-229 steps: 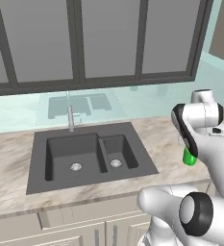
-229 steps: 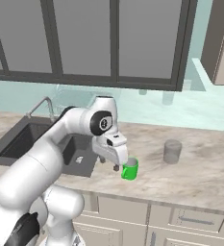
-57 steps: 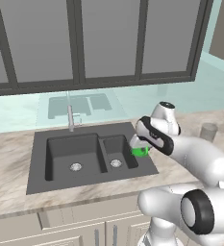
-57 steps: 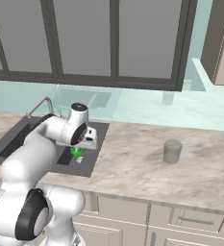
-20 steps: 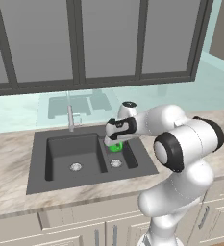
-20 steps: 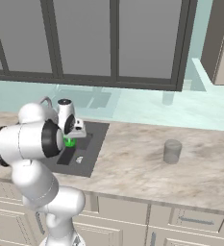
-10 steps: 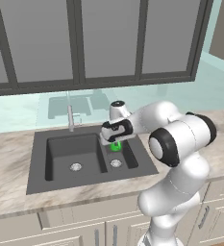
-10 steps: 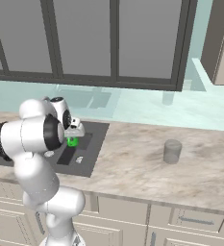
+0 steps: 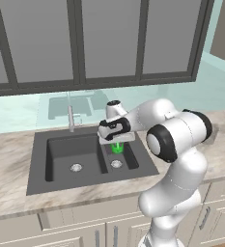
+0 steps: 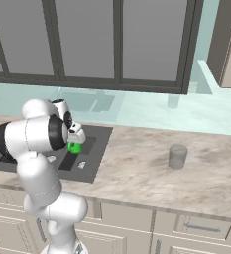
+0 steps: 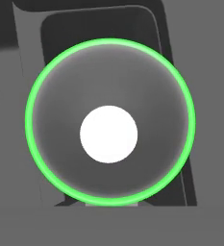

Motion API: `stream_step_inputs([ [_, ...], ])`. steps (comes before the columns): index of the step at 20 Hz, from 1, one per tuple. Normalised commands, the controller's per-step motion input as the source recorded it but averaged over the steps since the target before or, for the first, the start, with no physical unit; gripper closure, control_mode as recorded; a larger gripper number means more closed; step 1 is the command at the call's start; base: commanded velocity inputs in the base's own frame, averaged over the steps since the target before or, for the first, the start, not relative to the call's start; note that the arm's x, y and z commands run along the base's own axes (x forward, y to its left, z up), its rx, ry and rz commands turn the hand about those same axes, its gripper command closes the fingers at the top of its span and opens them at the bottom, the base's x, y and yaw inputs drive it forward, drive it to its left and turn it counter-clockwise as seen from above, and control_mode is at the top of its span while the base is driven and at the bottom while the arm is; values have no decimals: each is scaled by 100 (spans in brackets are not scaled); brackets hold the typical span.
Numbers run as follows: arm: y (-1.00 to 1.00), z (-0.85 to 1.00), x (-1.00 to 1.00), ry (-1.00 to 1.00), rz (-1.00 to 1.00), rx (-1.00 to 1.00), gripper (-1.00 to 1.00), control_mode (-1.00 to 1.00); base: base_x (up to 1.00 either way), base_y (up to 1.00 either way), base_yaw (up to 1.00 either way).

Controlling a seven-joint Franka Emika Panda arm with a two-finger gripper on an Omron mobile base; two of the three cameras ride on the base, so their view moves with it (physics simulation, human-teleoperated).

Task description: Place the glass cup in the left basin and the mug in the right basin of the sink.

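Matt stone, dark composite and shiny glaze

The sink point(image 9: 39, 179) looks matt charcoal, its faucet point(image 9: 71, 117) polished silver metal; the mug point(image 9: 117, 147) is glossy green with a pale smooth inside; the glass cup point(image 10: 177, 156) is see-through grey; the counter point(image 10: 151, 176) is veined marble, smooth.

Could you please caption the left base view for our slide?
White arm's gripper holds bright green mug over narrower right basin.

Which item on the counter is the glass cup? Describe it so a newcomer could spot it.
Start at the dark double sink set in the marble counter, then look along the counter away from it, toward the side without the faucet. The glass cup stands there upright and alone: a see-through greyish tumbler with no handle, unlike the green mug held over the sink.
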Motion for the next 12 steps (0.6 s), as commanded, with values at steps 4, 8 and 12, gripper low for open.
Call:
stream_step_inputs([
  [4, 1, -11, 1, 4, -24, 0, 100, -100, 0, 0, 0],
  [8, 0, -15, 4, 1, -19, 0, 100, -100, 0, 0, 0],
  [12, 0, -17, 5, 0, -19, 0, 100, -100, 0, 0, 0],
])
